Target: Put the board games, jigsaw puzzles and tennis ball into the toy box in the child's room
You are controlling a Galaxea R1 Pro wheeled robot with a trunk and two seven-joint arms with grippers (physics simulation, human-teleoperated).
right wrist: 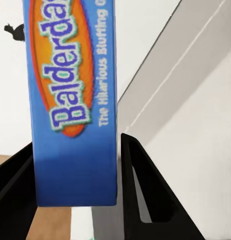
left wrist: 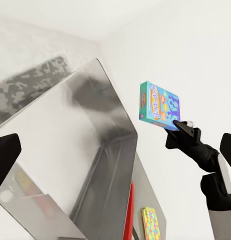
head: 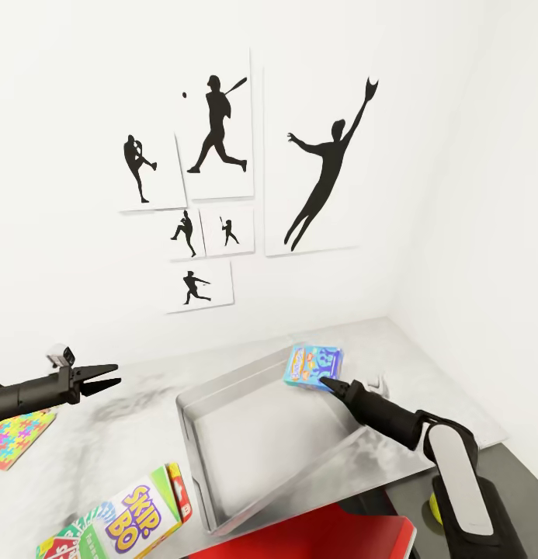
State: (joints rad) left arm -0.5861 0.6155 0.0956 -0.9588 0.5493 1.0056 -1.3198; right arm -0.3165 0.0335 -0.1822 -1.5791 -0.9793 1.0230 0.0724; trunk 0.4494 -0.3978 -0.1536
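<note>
We see the right gripper (head: 328, 383) with its jaws closed on the lower edge of a blue board game (head: 313, 365), holding it above the far rim of the grey toy box (head: 222, 423) on the counter (head: 424, 365); the left gripper (head: 105, 376) hovers with jaws parted and empty. A jigsaw puzzle (head: 12, 439) and a second board game (head: 133, 520) lie on the counter outside the toy box. We judge the games to be light, stiff cardboard with slick faces, best pinched across the thin side near an edge.
</note>
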